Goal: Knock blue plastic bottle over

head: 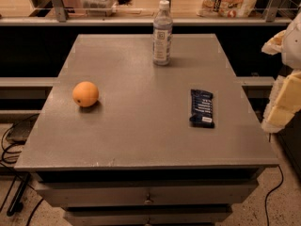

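1. standing upright near the far edge of the grey worktop [141, 140], white cap on: blue plastic bottle [162, 34].
2. resting at the left, well apart from it: orange [85, 93].
3. lying flat toward the right: dark blue snack wrapper [202, 108].
4. hanging off the worktop's right side, apart from everything: hand [284, 102]; open.

Only part of the robot shows, at the right edge of the view. There is a rounded white arm casing [294, 40] with a small cream piece at its left. Below it is the gripper [285, 102], blocky, pale yellow with whitish edges.
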